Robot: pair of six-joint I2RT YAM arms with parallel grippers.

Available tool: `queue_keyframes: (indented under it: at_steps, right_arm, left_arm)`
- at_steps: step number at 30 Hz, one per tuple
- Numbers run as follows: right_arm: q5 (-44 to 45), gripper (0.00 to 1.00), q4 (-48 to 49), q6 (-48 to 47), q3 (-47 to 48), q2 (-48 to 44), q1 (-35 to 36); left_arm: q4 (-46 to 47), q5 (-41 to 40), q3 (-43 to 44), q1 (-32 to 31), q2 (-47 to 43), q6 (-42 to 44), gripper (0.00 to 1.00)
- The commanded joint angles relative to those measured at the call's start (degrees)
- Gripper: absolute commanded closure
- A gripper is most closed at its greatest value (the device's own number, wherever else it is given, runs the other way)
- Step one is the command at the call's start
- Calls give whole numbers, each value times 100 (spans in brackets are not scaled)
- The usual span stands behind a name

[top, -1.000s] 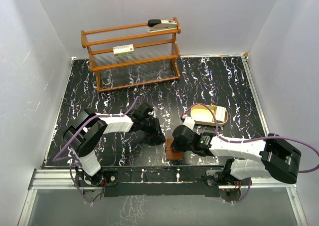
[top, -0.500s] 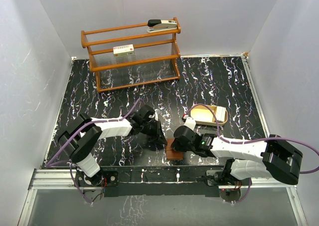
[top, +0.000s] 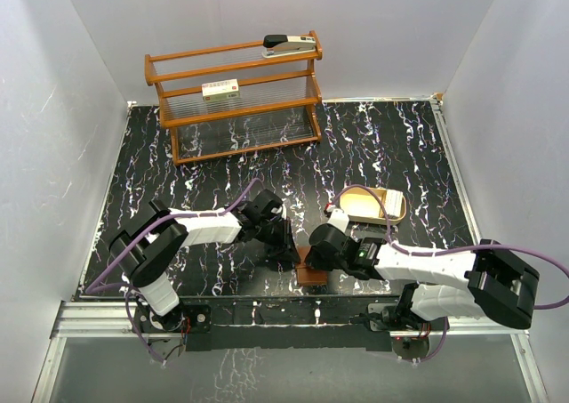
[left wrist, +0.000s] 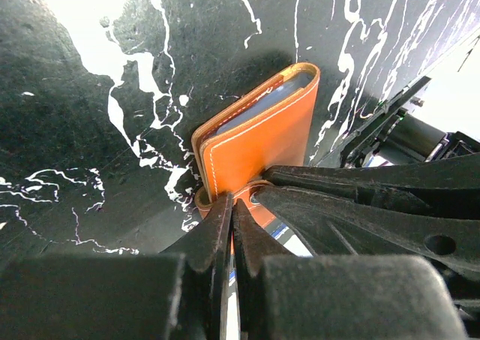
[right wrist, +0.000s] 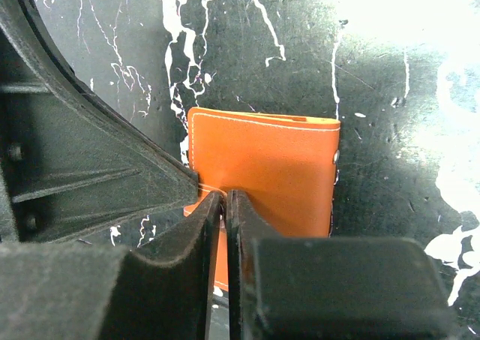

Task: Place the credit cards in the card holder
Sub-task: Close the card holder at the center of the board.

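The left jaws are shut tight, with no gap between the two black fingertips (left wrist: 216, 227). Their tips touch the low edge of the card holder (left wrist: 259, 141), right by its little loop tab. It cannot be told whether they pinch any leather. The right jaws are almost closed too, with just a thin slit, and their tips touch the same end of the card holder. The left arm comes in from 9 o'clock and the right arm from 3 o'clock, so the two pairs of jaws sit just beside each other.

The card holder is folded shut and lies flat on the worktop (top: 382, 145) at 6 o'clock, close to the near edge. It is smooth orange-brown leather with pale stitching and a small round snap. Thin clear plastic sleeves (left wrist: 259, 109) peek out at its open end, tucked between the leather sides.

The worktop is shiny black with white wiggly lines. A tan tray (top: 396, 205) with round corners sits near, at 2 o'clock from the card holder. A wooden rack (top: 231, 68) stands far off at 11 o'clock, with wide black worktop in between. White walls close three sides.
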Motion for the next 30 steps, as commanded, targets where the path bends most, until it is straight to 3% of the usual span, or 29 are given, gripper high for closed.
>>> queue_keyframes:
  at_steps: [1,30]
  right_arm:
    - [112,89,-744,-165,125,123,-24]
    - [-178,100,-857,-142,-163,-234,-15]
  left_arm:
    - [-584,-409,106,-103,124,205,100]
    - [-786,-737,254,-182,214,173,96]
